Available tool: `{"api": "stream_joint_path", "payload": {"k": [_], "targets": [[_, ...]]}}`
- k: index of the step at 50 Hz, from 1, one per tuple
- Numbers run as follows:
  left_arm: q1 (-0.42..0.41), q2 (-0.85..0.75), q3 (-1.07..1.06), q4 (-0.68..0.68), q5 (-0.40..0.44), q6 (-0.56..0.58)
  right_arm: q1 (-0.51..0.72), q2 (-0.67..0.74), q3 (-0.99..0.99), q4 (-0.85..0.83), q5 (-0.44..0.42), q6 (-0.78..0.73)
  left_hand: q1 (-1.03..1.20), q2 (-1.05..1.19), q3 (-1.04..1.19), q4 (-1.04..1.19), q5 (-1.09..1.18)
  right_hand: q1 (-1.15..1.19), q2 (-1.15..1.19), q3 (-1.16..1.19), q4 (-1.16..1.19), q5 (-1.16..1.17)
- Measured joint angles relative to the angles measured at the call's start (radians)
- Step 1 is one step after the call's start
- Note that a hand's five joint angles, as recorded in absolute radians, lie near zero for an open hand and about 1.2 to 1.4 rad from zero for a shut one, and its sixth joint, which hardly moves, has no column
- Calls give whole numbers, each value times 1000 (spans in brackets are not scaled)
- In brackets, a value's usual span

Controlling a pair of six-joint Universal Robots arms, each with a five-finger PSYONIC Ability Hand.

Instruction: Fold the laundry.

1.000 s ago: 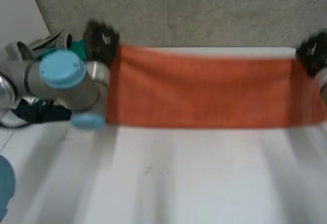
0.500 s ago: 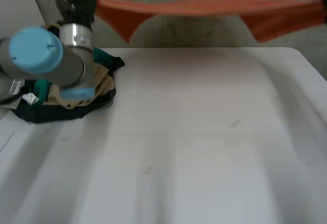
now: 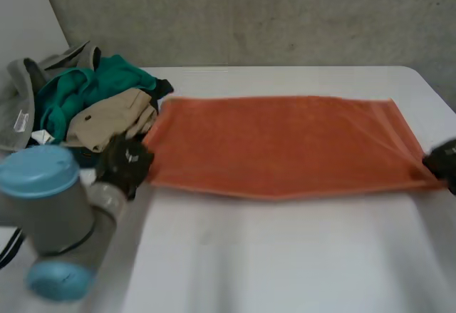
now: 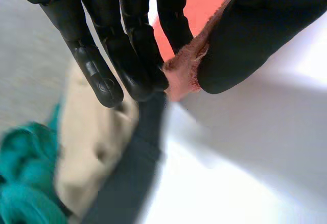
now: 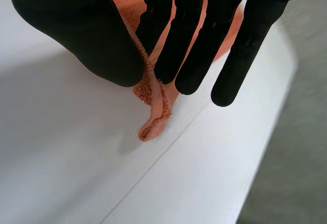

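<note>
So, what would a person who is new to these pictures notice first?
First, the orange towel, held out wide over the white table. The left hand pinches its near corner on one side, and the right hand pinches the near corner on the other. After that, the pile of clothes, green and beige, sits at the table's far left, beside the towel.

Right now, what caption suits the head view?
Left hand and right hand each pinch a near corner of the orange towel held out over the white table beside a laundry pile.

Towel (image 3: 278,145) not yet flat on table (image 3: 285,256); clothes pile (image 3: 92,99) just left, seemingly touching its corner
</note>
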Motion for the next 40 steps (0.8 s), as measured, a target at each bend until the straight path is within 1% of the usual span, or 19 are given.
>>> {"api": "stream_joint_path", "payload": {"k": [1,2,4,7,10,13,14,16,17,19,20,21,22,23,26,29,30,33,40], "targets": [[-1,22,-20,-29,0,0,-5,-8,8,14,0,-8,0,0,0,0,0,0,0,0,0,0],[-3,81,-71,-115,0,0,-39,-59,60,102,2,-66,0,0,0,0,0,0,0,0,0,0],[-6,139,-121,-211,1,0,-74,-105,110,168,3,-128,0,0,0,0,0,0,0,0,0,0],[-12,200,-171,-335,4,0,-123,-158,177,232,4,-220,0,0,0,0,0,0,0,0,0,0],[-21,227,-185,-405,10,-1,-153,-183,215,242,3,-276,0,0,0,0,0,0,0,0,0,0],[-28,221,-166,-410,14,-3,-161,-188,220,213,2,-286,0,0,0,0,0,0,0,0,0,0],[-31,212,-150,-401,16,-4,-161,-188,219,205,2,-285,0,0,0,0,0,0,0,0,0,0],[-35,169,-94,-360,16,-5,-149,-173,196,121,3,-261,0,0,0,0,0,0,0,0,0,0],[-35,162,-86,-353,16,-6,-145,-168,192,109,3,-256,0,0,0,0,0,0,0,0,0,0],[-38,78,8,-280,12,-8,-113,-130,154,22,4,-224,0,0,0,0,0,0,0,0,0,0],[-38,62,26,-267,11,-9,-98,-112,139,-9,4,-212,0,0,0,0,0,0,0,0,0,0],[-38,62,26,-267,11,-9,-98,-112,139,-9,4,-212,0,0,0,0,0,0,0,0,0,0],[-38,-14,107,-210,4,-11,-58,-65,98,-86,5,-189,0,0,0,0,0,0,0,0,0,0],[-38,-40,135,-192,0,-12,-43,-48,84,-113,5,-183,0,0,0,0,0,0,0,0,0,0],[-41,-145,251,-119,-33,-12,9,23,28,-221,5,-169,0,0,0,0,0,0,0,0,0,0],[-48,-256,374,-43,-91,-7,60,113,-39,-358,3,-163,0,0,0,0,0,0,0,0,0,0],[-48,-256,374,-43,-91,-7,60,113,-39,-358,3,-163,0,0,0,0,0,0,0,0,0,0],[-55,-360,489,30,-148,2,100,208,-116,-498,-2,-161,0,0,0,0,0,0,0,0,0,0],[-64,-483,616,121,-177,66,141,361,-258,-659,-9,-144,0,0,0,0,0,0,0,0,0,0]]}}
